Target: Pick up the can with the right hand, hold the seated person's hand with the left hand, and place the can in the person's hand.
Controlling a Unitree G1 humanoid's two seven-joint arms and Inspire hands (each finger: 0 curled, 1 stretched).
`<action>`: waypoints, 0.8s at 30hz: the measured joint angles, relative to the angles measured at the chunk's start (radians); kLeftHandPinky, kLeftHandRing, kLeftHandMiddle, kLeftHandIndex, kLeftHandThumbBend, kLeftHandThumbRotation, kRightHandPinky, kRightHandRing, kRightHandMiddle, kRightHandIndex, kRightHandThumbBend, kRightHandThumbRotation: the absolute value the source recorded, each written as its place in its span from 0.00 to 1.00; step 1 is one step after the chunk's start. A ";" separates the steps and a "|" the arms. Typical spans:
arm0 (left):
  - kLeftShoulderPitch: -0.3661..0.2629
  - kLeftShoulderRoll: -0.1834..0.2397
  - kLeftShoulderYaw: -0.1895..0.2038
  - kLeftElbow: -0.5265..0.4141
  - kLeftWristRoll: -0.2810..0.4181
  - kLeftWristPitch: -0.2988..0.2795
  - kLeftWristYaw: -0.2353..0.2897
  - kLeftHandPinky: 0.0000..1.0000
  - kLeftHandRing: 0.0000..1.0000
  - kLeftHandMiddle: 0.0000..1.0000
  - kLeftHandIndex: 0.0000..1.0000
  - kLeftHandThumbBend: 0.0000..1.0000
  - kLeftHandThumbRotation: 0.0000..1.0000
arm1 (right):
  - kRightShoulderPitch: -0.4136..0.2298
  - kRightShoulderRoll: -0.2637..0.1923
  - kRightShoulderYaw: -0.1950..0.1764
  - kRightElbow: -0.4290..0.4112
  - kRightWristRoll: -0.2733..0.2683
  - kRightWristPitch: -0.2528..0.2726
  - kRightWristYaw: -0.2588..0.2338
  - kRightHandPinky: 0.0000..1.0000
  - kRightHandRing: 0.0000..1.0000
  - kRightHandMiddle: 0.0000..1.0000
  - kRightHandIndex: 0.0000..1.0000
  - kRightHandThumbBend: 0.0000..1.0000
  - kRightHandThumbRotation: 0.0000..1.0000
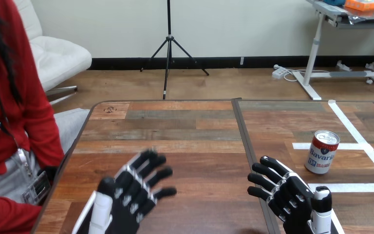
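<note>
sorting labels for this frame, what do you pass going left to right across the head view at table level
person at the table's left side → left hand, open over the table → right hand, open → can, upright on the table, just beyond the right hand

The can [322, 152] is metal, with a glossy printed wall and a bare silvery top. Under it the bench [185, 131] is planked wood, brown and grey boards with visible grain and a matt, slightly worn finish. The white tape [355, 131] beside the can looks matt and flat. The left hand [129, 195] and right hand [287, 192] are smooth black plastic with glossy white shells.
</note>
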 measured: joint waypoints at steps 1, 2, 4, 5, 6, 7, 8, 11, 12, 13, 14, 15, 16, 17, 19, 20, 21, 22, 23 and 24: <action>0.004 0.001 -0.002 0.000 -0.001 0.000 0.000 0.74 0.85 0.86 0.83 0.86 0.79 | 0.000 0.000 0.001 0.000 0.000 0.000 0.000 0.76 0.81 0.83 0.81 0.92 0.99; 0.008 0.003 -0.004 0.000 -0.001 0.000 0.000 0.75 0.86 0.86 0.83 0.86 0.79 | 0.000 0.000 0.002 0.000 0.000 0.000 0.000 0.77 0.81 0.83 0.81 0.92 0.99; 0.014 0.004 -0.010 0.000 -0.004 0.000 0.003 0.75 0.86 0.86 0.83 0.86 0.78 | 0.001 0.000 0.003 0.000 0.000 0.000 0.000 0.77 0.81 0.83 0.81 0.93 0.99; 0.017 0.004 -0.013 0.000 -0.006 0.000 0.004 0.75 0.86 0.86 0.83 0.86 0.78 | 0.001 0.000 0.003 0.000 0.000 0.000 0.000 0.77 0.81 0.83 0.82 0.93 0.99; 0.018 0.004 -0.015 0.000 -0.008 0.000 0.005 0.76 0.86 0.86 0.82 0.86 0.78 | 0.001 0.000 0.004 0.000 0.000 0.000 0.000 0.76 0.81 0.83 0.81 0.93 0.99; 0.019 0.004 -0.017 0.000 -0.009 0.000 0.007 0.76 0.86 0.86 0.82 0.86 0.78 | 0.001 0.000 0.005 0.000 -0.001 0.000 0.000 0.76 0.81 0.83 0.81 0.93 0.99; 0.020 0.004 -0.020 0.000 -0.009 0.000 0.010 0.76 0.86 0.86 0.82 0.86 0.78 | 0.001 0.000 0.006 0.000 -0.001 0.000 0.000 0.76 0.81 0.83 0.81 0.93 0.99; 0.019 0.004 -0.024 0.000 -0.009 0.000 0.021 0.77 0.86 0.86 0.82 0.87 0.78 | 0.001 0.000 0.008 0.000 -0.001 0.000 0.000 0.76 0.81 0.83 0.81 0.93 0.99; 0.019 0.004 -0.025 -0.001 -0.009 0.000 0.024 0.77 0.86 0.85 0.82 0.87 0.78 | 0.001 0.000 0.008 0.000 -0.001 0.000 0.000 0.76 0.81 0.83 0.81 0.93 0.99; 0.018 0.004 -0.026 -0.001 -0.008 -0.001 0.028 0.77 0.85 0.85 0.82 0.87 0.78 | 0.001 0.000 0.009 0.000 -0.001 0.000 0.000 0.76 0.81 0.83 0.82 0.93 0.99; 0.018 0.004 -0.028 -0.001 -0.007 -0.002 0.032 0.77 0.85 0.85 0.81 0.87 0.78 | 0.001 0.000 0.009 0.000 -0.001 0.000 0.000 0.76 0.81 0.83 0.82 0.93 0.99; 0.018 0.004 -0.029 -0.001 -0.007 -0.002 0.035 0.77 0.85 0.85 0.81 0.87 0.78 | 0.001 0.000 0.009 0.000 -0.001 0.000 0.000 0.76 0.81 0.83 0.82 0.93 0.99; 0.018 0.004 -0.030 -0.001 -0.006 -0.003 0.037 0.77 0.85 0.85 0.81 0.87 0.78 | 0.001 0.000 0.009 0.000 -0.001 0.000 0.000 0.77 0.81 0.83 0.82 0.93 0.99; 0.017 0.004 -0.031 -0.001 -0.006 -0.003 0.038 0.77 0.85 0.85 0.81 0.87 0.78 | 0.001 0.000 0.009 0.000 -0.001 0.000 0.000 0.77 0.81 0.83 0.82 0.93 0.99; 0.017 0.004 -0.033 -0.001 -0.006 -0.005 0.039 0.77 0.85 0.85 0.81 0.88 0.78 | 0.001 0.000 0.009 0.000 -0.001 0.000 0.000 0.77 0.81 0.83 0.82 0.93 0.99; 0.017 0.004 -0.034 -0.001 -0.006 -0.005 0.040 0.77 0.84 0.85 0.81 0.88 0.78 | 0.001 0.000 0.009 0.000 -0.001 0.000 0.000 0.77 0.81 0.83 0.82 0.93 0.99; 0.016 0.004 -0.034 -0.001 -0.006 -0.006 0.040 0.77 0.84 0.84 0.81 0.88 0.78 | 0.001 0.000 0.009 0.000 -0.001 0.000 0.000 0.77 0.81 0.83 0.82 0.93 0.99; 0.016 0.004 -0.035 -0.001 -0.006 -0.006 0.040 0.77 0.84 0.84 0.81 0.88 0.78 | 0.001 0.000 0.009 0.000 -0.001 0.000 0.000 0.77 0.81 0.83 0.82 0.93 0.99; 0.016 0.004 -0.036 -0.001 -0.006 -0.006 0.041 0.76 0.84 0.84 0.80 0.88 0.77 | 0.001 0.000 0.009 0.000 -0.001 0.000 0.000 0.77 0.81 0.83 0.82 0.93 0.99; 0.016 0.004 -0.037 -0.001 -0.006 -0.006 0.041 0.76 0.84 0.84 0.80 0.88 0.77 | 0.001 0.000 0.009 0.000 -0.001 0.000 0.000 0.77 0.81 0.83 0.82 0.93 0.99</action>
